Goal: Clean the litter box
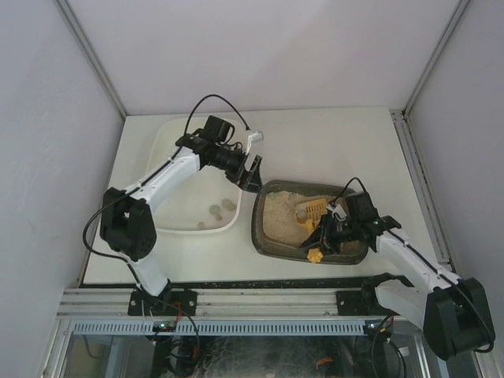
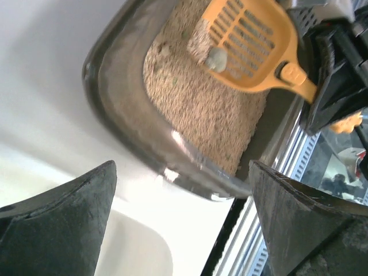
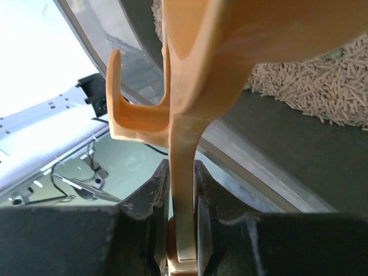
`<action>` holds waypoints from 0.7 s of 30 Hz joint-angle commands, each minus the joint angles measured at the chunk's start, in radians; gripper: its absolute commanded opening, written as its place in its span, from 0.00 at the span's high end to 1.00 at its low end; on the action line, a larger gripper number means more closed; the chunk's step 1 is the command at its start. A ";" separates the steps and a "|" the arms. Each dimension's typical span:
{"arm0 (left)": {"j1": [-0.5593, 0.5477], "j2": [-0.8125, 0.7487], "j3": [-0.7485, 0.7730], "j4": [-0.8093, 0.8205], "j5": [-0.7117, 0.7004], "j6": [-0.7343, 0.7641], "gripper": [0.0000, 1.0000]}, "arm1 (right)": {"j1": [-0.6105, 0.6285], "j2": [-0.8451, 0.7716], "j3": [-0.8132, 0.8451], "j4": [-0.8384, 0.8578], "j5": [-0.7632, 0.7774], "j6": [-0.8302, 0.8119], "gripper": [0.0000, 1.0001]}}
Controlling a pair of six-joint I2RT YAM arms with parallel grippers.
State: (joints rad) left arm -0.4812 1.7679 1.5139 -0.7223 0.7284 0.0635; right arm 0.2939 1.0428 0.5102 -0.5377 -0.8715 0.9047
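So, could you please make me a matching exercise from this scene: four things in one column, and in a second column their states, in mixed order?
Things:
1. litter box
2. scoop
3. white tub
4. left end effector

States:
A. open, holding nothing
B. gripped by the right end effector
C. contains a few small lumps
D. contains beige litter

Pairs: 1-D, 2-B, 3-C, 4-A

White table top (image 1: 339, 142) open behind dark grey-brown rounded plastic litter box (image 1: 258, 226), its right half blocked by orange slotted plastic scoop (image 1: 312, 209) and right gripper (image 1: 327, 235), left gripper (image 1: 253, 160) over gap beside cream-white plastic tub (image 1: 177, 126)
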 commanded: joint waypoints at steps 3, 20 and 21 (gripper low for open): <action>0.047 -0.170 -0.062 -0.246 -0.105 0.266 0.00 | -0.011 -0.188 -0.088 0.050 -0.007 -0.113 1.00; 0.048 -0.420 -0.311 -0.151 -0.315 0.211 0.00 | -0.038 -0.598 -0.255 0.168 -0.037 -0.181 1.00; 0.047 -0.424 -0.313 -0.146 -0.326 0.209 0.00 | -0.043 -0.614 -0.263 0.188 -0.045 -0.173 1.00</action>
State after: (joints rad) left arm -0.4335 1.3777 1.2335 -0.9352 0.4526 0.2955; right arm 0.2611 0.4503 0.2661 -0.4587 -0.8547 0.7612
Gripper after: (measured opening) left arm 0.998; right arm 0.166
